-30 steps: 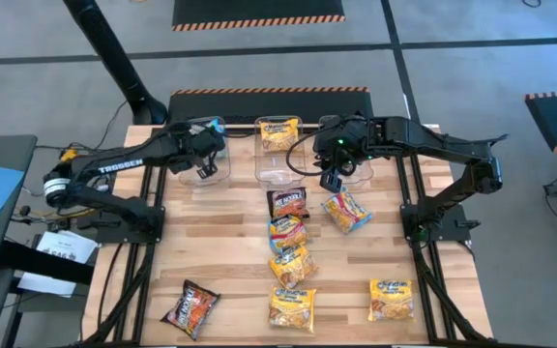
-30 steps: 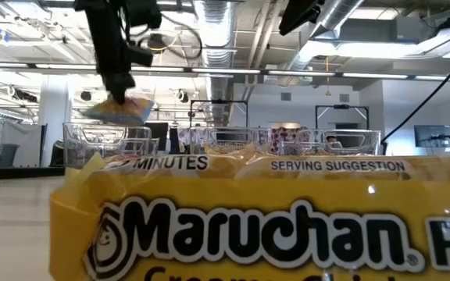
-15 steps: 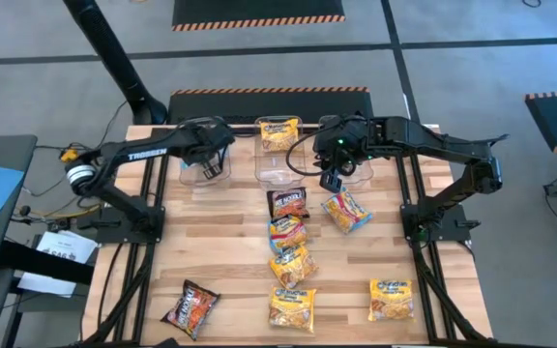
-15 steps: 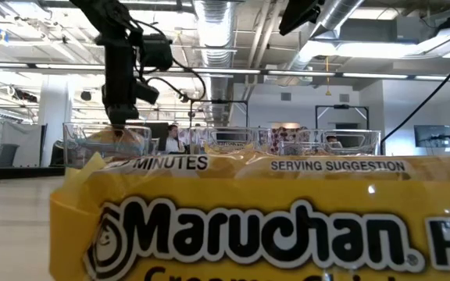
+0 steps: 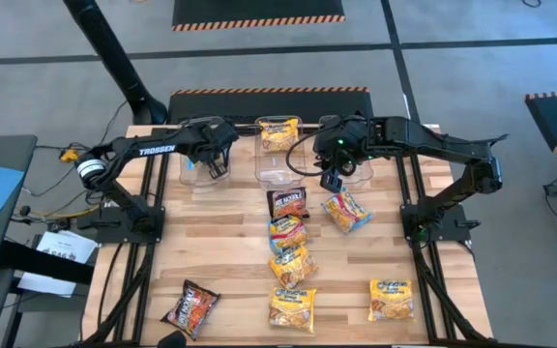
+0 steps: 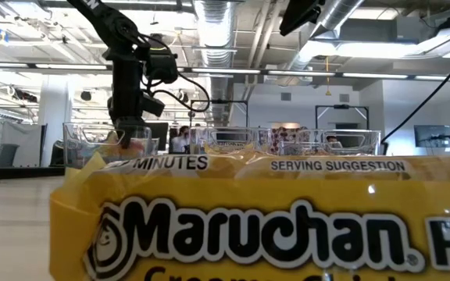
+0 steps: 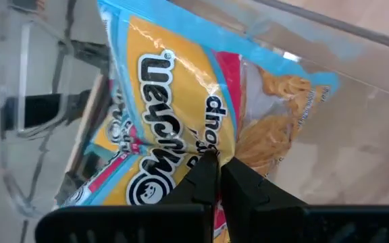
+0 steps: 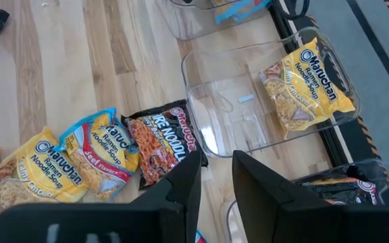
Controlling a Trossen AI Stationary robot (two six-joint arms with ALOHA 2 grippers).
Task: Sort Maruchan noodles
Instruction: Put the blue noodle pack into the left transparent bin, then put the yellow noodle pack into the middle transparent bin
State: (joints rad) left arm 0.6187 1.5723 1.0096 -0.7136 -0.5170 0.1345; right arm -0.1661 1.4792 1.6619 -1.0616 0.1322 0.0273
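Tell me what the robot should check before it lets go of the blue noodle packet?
1. Left gripper pinching the blue packet: ok, fingers shut on it.
2. Packet inside the left clear bin: ok, it sits down between the walls.
3. Right kind in this bin: cannot tell, other contents are unclear.
4. Right gripper out of the way: ok, it hangs open by the middle bin.
5. Yellow packet in the middle bin, not mixed: ok.
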